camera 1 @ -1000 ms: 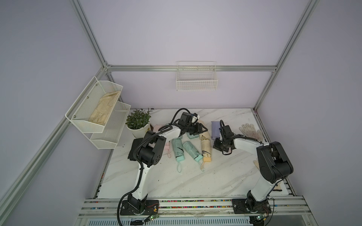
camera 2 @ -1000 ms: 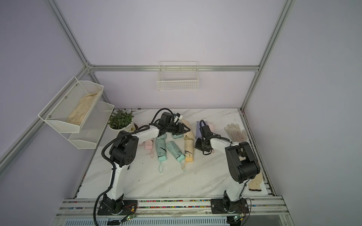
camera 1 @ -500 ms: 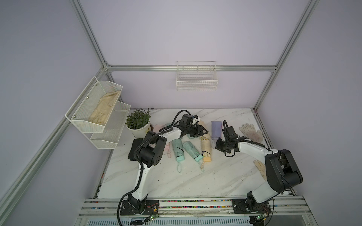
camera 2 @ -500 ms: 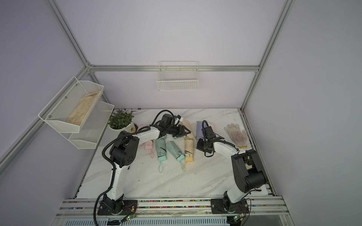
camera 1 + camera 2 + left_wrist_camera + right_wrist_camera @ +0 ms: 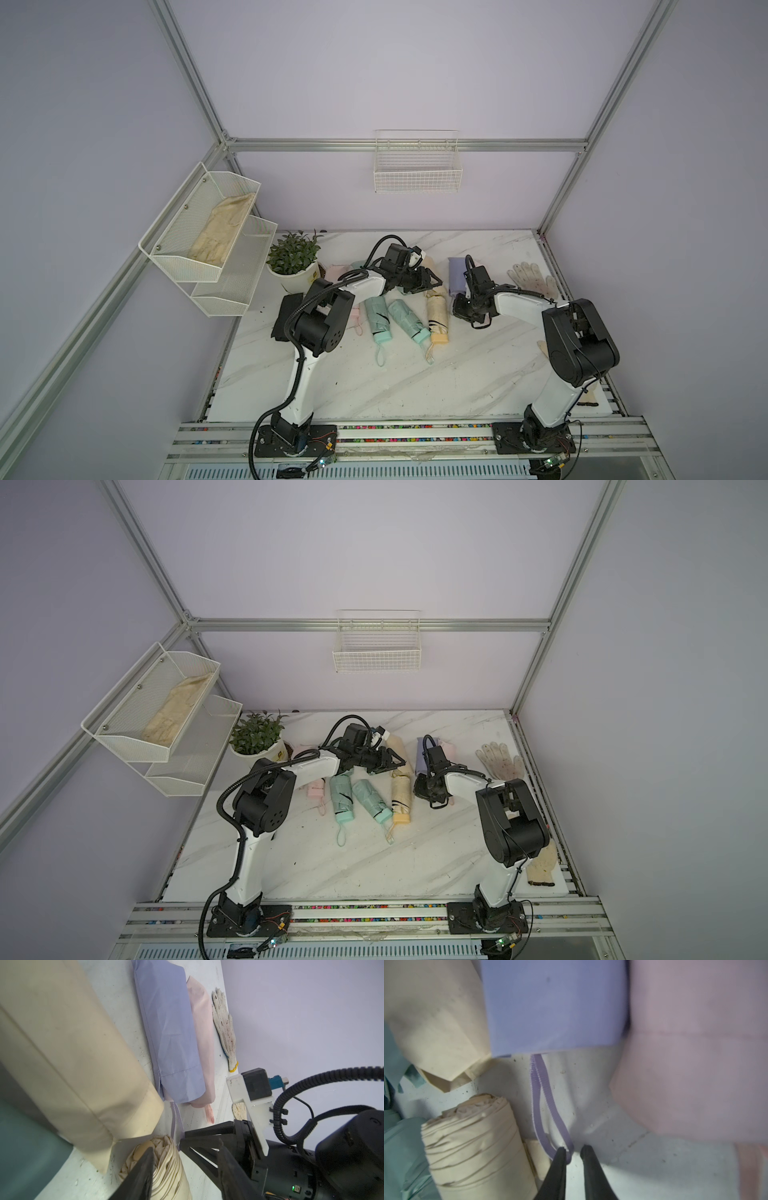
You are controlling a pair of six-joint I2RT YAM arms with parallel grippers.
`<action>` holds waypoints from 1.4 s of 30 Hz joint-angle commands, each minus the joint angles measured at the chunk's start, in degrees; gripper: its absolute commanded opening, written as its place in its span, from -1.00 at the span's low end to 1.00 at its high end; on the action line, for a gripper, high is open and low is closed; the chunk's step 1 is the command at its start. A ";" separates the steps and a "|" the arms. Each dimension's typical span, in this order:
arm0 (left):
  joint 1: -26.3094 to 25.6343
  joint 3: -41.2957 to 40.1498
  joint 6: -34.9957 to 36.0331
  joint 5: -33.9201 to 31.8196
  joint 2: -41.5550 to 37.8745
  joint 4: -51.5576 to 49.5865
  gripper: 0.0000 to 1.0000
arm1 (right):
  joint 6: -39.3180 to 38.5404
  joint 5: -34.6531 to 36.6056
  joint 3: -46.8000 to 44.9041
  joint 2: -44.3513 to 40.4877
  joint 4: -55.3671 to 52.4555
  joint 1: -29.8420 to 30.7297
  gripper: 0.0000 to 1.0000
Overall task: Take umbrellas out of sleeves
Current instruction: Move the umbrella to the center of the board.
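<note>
Narrowly parted and pinching nothing, the right fingers (image 5: 558,1167) sit at the end of the lavender wrist loop (image 5: 535,1072), which trails from the lavender sleeve (image 5: 554,1005) straight ahead of the tips. A clean pull likely means closing on both strands, then drawing back along the table (image 5: 591,1095) in line with the sleeve. The left fingers (image 5: 143,1172) hover part open and empty near the top end of the yellow umbrella (image 5: 166,1167).

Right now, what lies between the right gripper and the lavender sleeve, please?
Only a lavender wrist loop, on bare tabletop, shown in the right wrist view.
</note>
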 commanded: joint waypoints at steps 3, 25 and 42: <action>-0.15 -0.61 -0.31 0.73 -4.37 1.59 -0.01 | -0.17 1.69 1.13 0.66 -0.28 0.35 -0.86; -0.89 -0.93 -0.92 0.31 -5.85 1.44 -0.01 | 2.18 0.95 -8.94 -11.85 -0.93 0.64 -1.00; -2.36 24.17 10.93 -3.66 8.61 -22.88 0.04 | 5.85 0.43 -17.10 -26.95 -3.38 0.83 -1.00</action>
